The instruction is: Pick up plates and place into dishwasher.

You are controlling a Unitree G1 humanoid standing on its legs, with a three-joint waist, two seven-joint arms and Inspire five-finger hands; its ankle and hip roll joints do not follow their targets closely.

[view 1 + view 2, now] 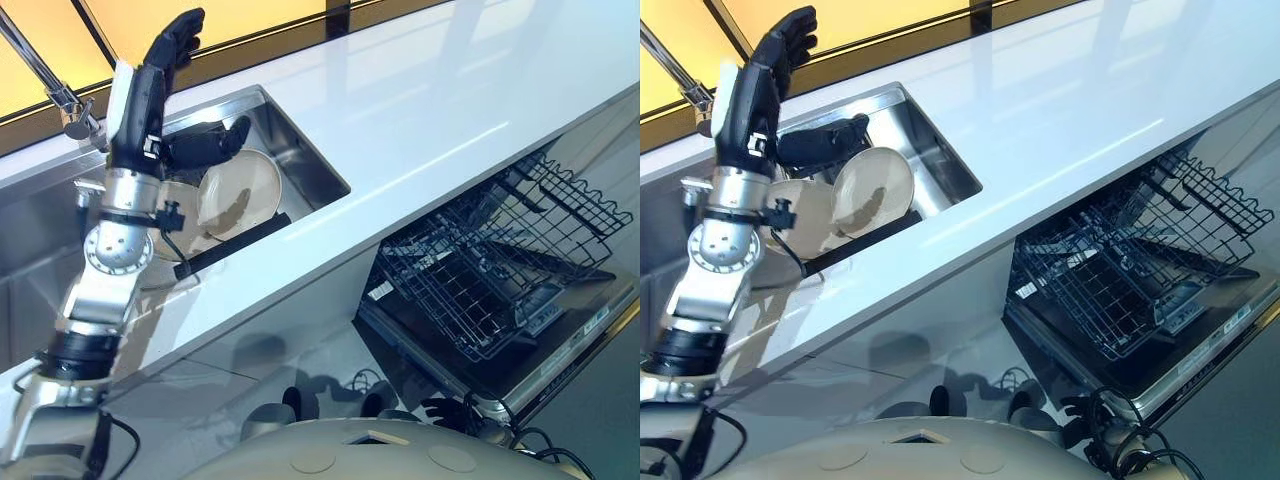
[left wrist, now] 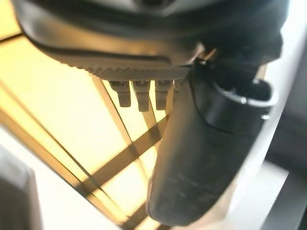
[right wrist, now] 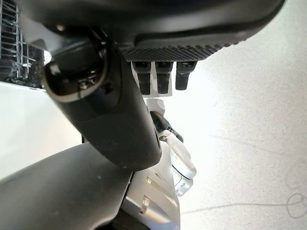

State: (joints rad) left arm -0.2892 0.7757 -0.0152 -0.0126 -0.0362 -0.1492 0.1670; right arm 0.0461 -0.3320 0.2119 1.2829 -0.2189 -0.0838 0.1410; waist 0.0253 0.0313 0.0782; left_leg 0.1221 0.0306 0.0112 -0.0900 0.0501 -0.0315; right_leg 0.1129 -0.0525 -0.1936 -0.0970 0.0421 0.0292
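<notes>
The left hand is raised above the far left of the counter, over the sink, with its fingers loosely bent and nothing held in them. Its own wrist view bears that out: short fingers and a thick thumb against the yellow window, with nothing between them. Down in the sink, a cream plate lies face up, nearly flat, with a second plate just beside it on the left, both lying by a dark bar along the near side of the basin. A dark shape shows just behind the plates; I cannot tell what it is. The tap rises at the far left.

The right hand shows in its wrist view, hanging low over pale floor, fingers relaxed and empty.

To the right and nearer, the dishwasher stands open with its wire basket pulled out, and it looks empty of plates.

I would say the reach for the first plate is under way, with no grasp yet. Next the left hand needs to come down to the first plate's rim, pinch it between thumb and fingers, lift it clear of the sink wall and carry it right to the basket.
</notes>
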